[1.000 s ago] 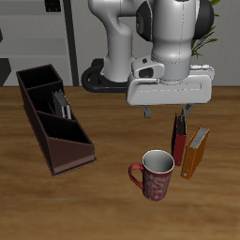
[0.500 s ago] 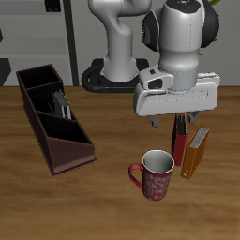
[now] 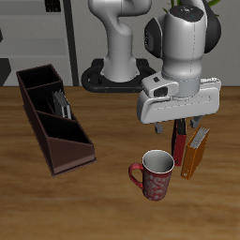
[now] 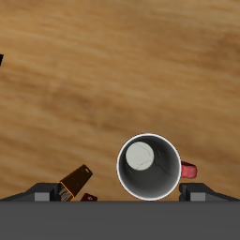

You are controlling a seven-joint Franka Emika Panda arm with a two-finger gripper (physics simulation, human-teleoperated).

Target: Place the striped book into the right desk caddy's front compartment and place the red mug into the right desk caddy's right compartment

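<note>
Striped book: I count one, standing upright inside the desk caddy, in its front compartment between the two dividers; only its grey and pale edges show above the wall, so I cannot read the cover. One red mug stands upright on the table, well apart from the caddy, toward the table's front edge from it, with its handle pointing back toward the caddy; its pale grey inside is open to view from above in my wrist view. The caddy's right compartment, the squarish section at its tall end, shows only its dark inner walls; the low slanted end lies nearest the table's front edge.

Two more books stand upright on the far side of the mug from the caddy: one dark red book and one orange book, just beside each other, the orange one leaning a little; both also show in my wrist view, the orange one more clearly.

My gripper hangs above the table, over the dark red book and a little behind the mug, touching neither; I count two fingers pointing down, spread apart with nothing between them, so my hand is released and holds nothing.
</note>
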